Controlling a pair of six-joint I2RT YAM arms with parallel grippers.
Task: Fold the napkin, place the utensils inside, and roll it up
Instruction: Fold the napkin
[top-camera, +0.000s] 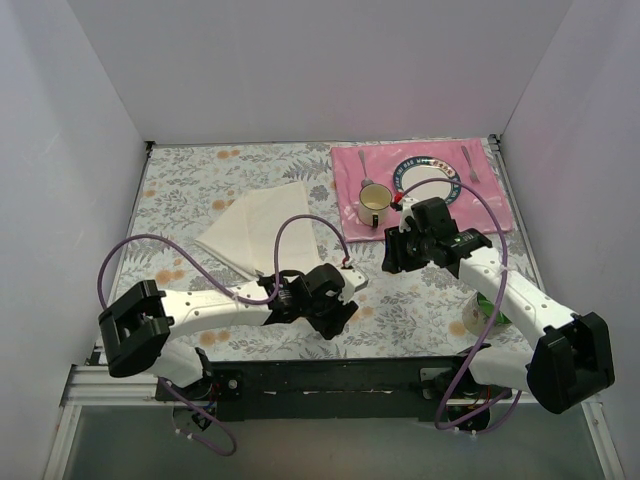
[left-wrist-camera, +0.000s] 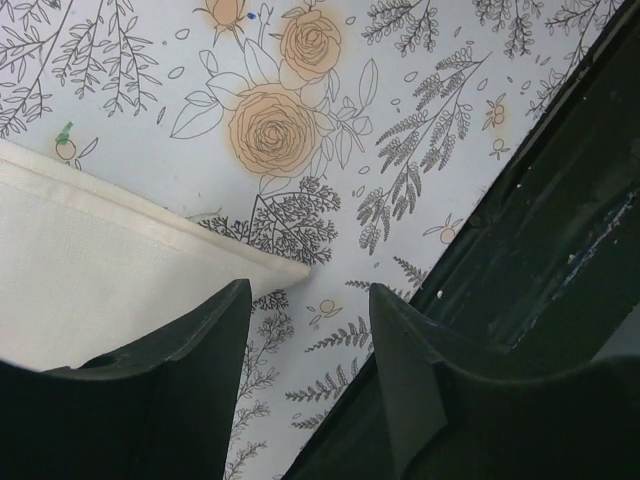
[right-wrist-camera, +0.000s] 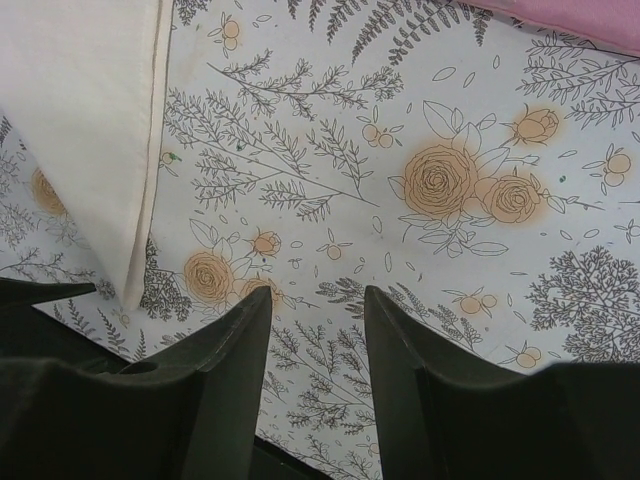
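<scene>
Top view
- Table cover (top-camera: 190, 190): a flowered cloth is spread over the whole table.
- Napkin (top-camera: 262, 225): it is laid folded on the left-middle part of the table, just left of the pink mat. Its near corner reaches toward the left arm.
- Pink mat (top-camera: 345, 170): it is set at the far right. On it are a blue-rimmed plate (top-camera: 455, 195) and, left of that, a cup (top-camera: 375, 203). A fork (top-camera: 470, 165) is seen right of the plate.
- Left gripper (top-camera: 338, 308): it is held low over the near middle of the table, just right of the napkin's near corner. How far its jaws are spread cannot be told here.
- Right gripper (top-camera: 393, 255): it is held over the bare cloth, just nearer than the mat and close to the cup. Its jaws cannot be read here either.

Left wrist view
- Left gripper (left-wrist-camera: 308, 290): the jaws are seen partly spread, and nothing is held between them.
- Napkin (left-wrist-camera: 90, 270): a hemmed corner is seen flat on the cloth, its tip just ahead of the gap and close to the left finger (left-wrist-camera: 190, 370). Contact cannot be told.
- Dark rail (left-wrist-camera: 560, 250): it runs along the table edge on the right.

Right wrist view
- Right gripper (right-wrist-camera: 318, 295): the jaws are seen partly spread over flowered cloth, with nothing gripped.
- Napkin (right-wrist-camera: 80, 130): its folded edge is seen at upper left, apart from the fingers.
- Pink mat (right-wrist-camera: 580, 20): only a strip is seen at the top right corner.
</scene>
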